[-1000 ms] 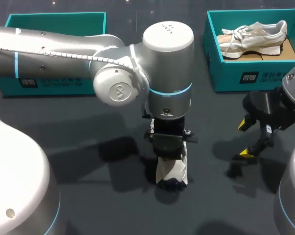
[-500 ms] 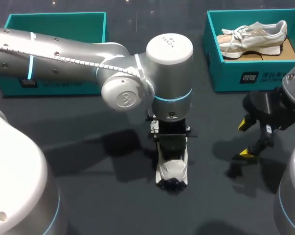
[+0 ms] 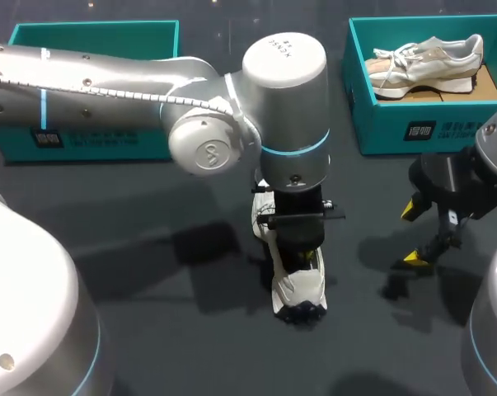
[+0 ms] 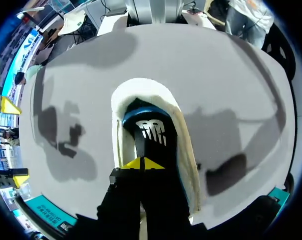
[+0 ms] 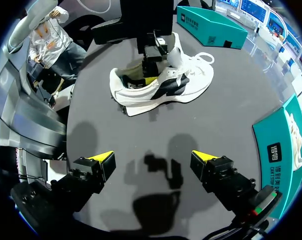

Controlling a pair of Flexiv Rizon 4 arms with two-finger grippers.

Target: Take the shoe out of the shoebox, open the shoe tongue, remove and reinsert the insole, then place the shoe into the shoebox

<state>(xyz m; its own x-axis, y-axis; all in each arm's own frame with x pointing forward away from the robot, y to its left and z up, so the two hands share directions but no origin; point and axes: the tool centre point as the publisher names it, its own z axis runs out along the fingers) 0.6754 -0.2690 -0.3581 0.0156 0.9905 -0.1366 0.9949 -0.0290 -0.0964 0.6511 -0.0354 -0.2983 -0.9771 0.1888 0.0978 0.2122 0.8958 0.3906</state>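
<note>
The shoe stands on the counter near its middle. Its long axis runs from the far side towards the near edge, with the rounded heel end nearest the robot. The left tool comes straight down into the shoe's opening from above. Its 2 yellow tips are pressed narrowly together on the dark insole, which lies along the shoe's length and reaches on ahead of the tips to the heel. Whether a fold of the insole sits between the tips cannot be told.

The right tool hangs over bare counter well to the shoe's right, spread wide and holding nothing. From there the shoe lies side-on, heel and toe to either hand.

So the left arm is by far the nearer and is already lined up along the insole. Any pull or push on the insole probably has to follow that same heel-to-toe line. The right tool could steady the shoe from the side.

The teal shoebox waits at the far left. The other shoebox at the far right holds a second shoe
</note>
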